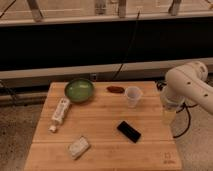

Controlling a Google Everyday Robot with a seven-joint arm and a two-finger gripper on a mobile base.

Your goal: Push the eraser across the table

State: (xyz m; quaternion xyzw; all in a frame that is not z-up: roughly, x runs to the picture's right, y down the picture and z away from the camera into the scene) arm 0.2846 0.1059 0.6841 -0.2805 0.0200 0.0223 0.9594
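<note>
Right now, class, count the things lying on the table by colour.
Green: 1, bowl
White or pale: 2, tube, wrapped block
Black: 1, eraser
Clear: 1, cup
Reddish-brown: 1, small lump
Total: 6
The gripper hangs by the table right edge, uncounted.

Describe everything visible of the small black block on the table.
The small flat black rectangular eraser lies flat on the light bamboo-coloured wooden table, right of centre, turned diagonally. It looks dark and whole. Only the table touches it; the pincer hangs at the table's right edge, apart from it.
</note>
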